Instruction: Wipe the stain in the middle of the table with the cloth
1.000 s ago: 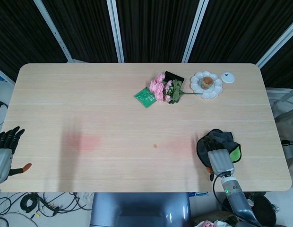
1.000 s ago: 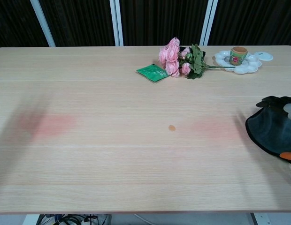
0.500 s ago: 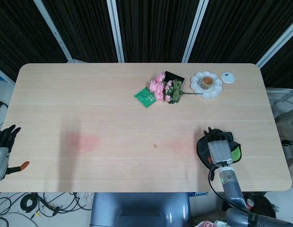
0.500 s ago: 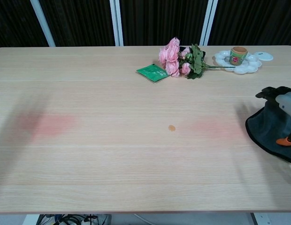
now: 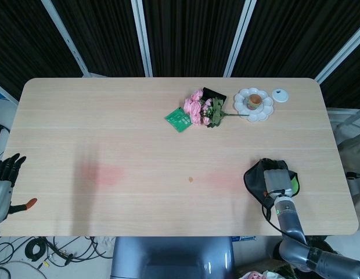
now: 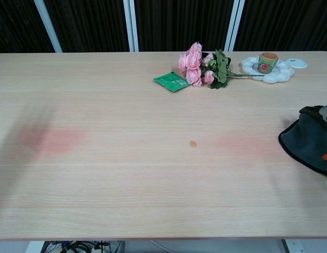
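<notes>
The stain (image 5: 191, 179) is a small orange spot near the middle of the wooden table (image 5: 110, 116), also seen in the chest view as the stain (image 6: 193, 143). Faint pink patches lie left and right of it. The dark cloth (image 5: 258, 179) with a green edge lies at the table's right front, and the chest view shows the cloth (image 6: 306, 145) at its right border. My right hand (image 5: 277, 182) sits on the cloth, its fingers curled down into the bunched fabric. My left hand (image 5: 3, 186) hangs over the table's left edge, fingers spread, holding nothing.
A pink flower bunch (image 5: 203, 108) and a green packet (image 5: 179, 119) lie at the back centre. To their right stand a white palette dish (image 5: 247, 108) carrying a small cup and a round white lid (image 5: 279, 95). Cables lie on the floor below.
My right hand slid forward over the cloth, then its fingers curled in. The cloth bunched up and shifted slightly right. My left hand drew back a little early on, then stayed put.
</notes>
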Action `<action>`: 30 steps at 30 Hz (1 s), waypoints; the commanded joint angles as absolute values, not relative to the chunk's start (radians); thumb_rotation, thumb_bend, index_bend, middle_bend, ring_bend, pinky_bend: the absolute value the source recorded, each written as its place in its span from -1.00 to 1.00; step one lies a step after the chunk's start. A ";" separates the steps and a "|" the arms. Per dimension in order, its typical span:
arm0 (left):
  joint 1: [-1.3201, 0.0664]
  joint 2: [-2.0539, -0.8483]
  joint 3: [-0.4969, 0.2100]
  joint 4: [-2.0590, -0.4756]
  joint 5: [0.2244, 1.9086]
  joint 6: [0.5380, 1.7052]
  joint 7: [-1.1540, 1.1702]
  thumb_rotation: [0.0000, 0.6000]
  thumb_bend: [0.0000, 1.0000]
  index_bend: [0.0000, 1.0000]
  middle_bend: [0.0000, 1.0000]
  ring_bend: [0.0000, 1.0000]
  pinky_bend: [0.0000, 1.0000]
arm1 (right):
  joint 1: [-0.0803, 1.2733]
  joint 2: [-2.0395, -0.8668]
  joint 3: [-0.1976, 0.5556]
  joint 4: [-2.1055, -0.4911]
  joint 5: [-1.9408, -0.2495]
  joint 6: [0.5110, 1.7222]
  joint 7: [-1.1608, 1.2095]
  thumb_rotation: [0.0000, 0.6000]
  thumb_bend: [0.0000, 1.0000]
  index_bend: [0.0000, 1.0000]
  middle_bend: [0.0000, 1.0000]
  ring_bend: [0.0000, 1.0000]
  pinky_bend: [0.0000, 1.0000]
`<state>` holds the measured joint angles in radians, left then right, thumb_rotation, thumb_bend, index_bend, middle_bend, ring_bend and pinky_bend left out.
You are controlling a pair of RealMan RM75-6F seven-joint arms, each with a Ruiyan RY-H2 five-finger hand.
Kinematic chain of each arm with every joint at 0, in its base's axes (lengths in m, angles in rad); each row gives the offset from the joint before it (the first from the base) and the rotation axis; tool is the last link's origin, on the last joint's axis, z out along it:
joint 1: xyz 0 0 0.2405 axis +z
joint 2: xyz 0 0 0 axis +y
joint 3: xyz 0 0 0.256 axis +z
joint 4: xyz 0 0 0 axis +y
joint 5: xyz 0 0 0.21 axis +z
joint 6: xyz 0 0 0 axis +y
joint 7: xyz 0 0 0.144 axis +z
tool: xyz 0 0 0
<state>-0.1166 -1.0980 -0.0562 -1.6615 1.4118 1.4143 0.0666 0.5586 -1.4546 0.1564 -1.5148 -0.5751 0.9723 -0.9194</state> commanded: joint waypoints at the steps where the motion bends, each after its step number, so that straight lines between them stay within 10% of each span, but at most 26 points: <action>1: -0.117 -1.097 -0.056 -1.663 1.410 1.412 0.065 1.00 -1.00 -1.00 -1.00 -1.00 -1.00 | 0.572 -1.444 0.149 -1.526 -0.571 0.964 -0.917 1.00 -0.36 -0.41 -0.28 -0.18 0.13; 10: -0.117 -1.093 -0.056 -1.664 1.412 1.413 0.055 1.00 -1.00 -1.00 -1.00 -1.00 -1.00 | 0.564 -1.450 0.131 -1.530 -0.698 0.974 -0.796 1.00 0.09 0.28 0.25 0.40 0.71; 30: -0.121 -1.093 -0.056 -1.665 1.409 1.402 0.046 1.00 -1.00 -1.00 -1.00 -1.00 -1.00 | 0.712 -1.618 0.212 -1.634 -0.924 1.002 -0.722 1.00 0.13 0.40 0.29 0.44 0.74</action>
<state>-0.1207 -1.0930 -0.0553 -1.6643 1.4094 1.4034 0.0461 0.6842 -1.5828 0.2010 -1.6378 -0.9319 1.0077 -0.7024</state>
